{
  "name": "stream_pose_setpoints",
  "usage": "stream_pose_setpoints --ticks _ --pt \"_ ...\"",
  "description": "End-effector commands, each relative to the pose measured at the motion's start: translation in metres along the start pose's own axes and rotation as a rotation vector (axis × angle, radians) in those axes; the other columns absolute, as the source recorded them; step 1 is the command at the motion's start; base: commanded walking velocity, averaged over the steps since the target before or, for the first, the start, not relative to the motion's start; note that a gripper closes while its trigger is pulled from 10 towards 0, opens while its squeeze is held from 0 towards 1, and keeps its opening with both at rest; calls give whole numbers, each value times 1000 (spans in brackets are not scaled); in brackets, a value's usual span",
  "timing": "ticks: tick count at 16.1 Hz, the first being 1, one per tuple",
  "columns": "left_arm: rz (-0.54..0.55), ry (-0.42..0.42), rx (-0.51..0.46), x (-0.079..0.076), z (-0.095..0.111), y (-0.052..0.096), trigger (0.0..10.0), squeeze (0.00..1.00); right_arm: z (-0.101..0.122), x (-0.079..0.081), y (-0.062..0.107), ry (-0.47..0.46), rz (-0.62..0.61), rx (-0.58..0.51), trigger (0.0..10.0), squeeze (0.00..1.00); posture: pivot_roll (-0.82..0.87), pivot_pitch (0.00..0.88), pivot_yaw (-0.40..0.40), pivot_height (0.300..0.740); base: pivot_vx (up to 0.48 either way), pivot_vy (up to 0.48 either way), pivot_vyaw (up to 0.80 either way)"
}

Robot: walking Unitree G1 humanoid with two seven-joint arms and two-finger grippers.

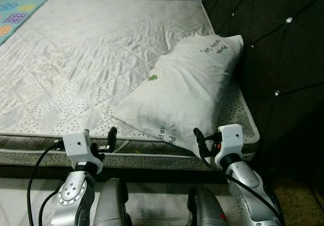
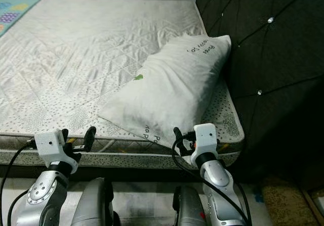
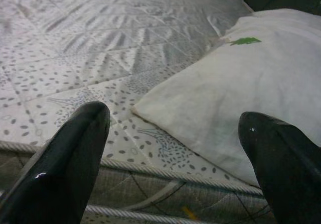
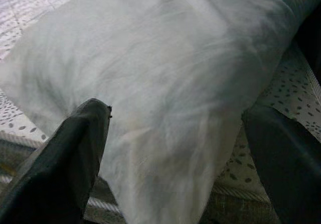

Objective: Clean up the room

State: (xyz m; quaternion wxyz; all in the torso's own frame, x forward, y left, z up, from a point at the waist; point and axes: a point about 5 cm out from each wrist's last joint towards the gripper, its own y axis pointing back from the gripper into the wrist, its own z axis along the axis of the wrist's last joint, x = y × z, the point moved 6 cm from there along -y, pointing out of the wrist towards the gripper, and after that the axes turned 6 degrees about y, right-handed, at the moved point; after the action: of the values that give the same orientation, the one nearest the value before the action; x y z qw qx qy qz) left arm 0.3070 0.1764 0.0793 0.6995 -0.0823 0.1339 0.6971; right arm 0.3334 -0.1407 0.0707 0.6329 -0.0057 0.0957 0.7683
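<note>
The pillow (image 1: 185,97) lies slantwise on the bare mattress (image 1: 91,59), its near corner reaching the bed's front edge and its far end up against the dark tufted headboard (image 1: 273,48). Nearest to me, the right gripper (image 1: 207,141) hangs at that near corner, jaws spread wide with the pillow's end between the two black fingers (image 4: 75,148), closing on nothing yet. The left gripper (image 1: 98,145) waits at the same edge, close by the pillow's left corner, jaws wide open too and empty, looking across quilted ticking toward the pillow's long flank.

It looks a soft, light thing, plump in the middle and slack at the corners; I judge it will sag and fold if lifted by one end. The cover seems smooth cloth, so a shallow pinch might slip. A deep bite into the near corner, gathering fabric and filling together, looks the surest hold. Beyond, a coloured mat (image 1: 17,13) shows past the mattress's far corner.
</note>
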Motion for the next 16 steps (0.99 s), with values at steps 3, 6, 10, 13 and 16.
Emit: stream_pose_setpoints --ticks 3,6,10,13,16 --pt "-4 -6 -10 0 4 -1 10000 0 6 1 -2 14 4 -17 10000 0 -82 130 -19 598 294 0 0" --pt "-6 -11 -8 0 3 0 10000 0 6 1 -3 9 6 -17 10000 0 -78 130 -21 569 296 0 0" --pt "16 -26 16 3 -1 -1 10000 0 5 1 -3 0 1 -16 10000 0 -78 132 -17 569 137 0 0" --pt "17 -25 19 3 -2 -2 10000 0 5 1 -3 0 4 -15 10000 0 -78 132 -17 569 0 0 0" --pt "22 -26 21 4 -2 -2 10000 0 4 4 -4 11 19 -12 10000 0 -75 132 -19 559 0 0 0"
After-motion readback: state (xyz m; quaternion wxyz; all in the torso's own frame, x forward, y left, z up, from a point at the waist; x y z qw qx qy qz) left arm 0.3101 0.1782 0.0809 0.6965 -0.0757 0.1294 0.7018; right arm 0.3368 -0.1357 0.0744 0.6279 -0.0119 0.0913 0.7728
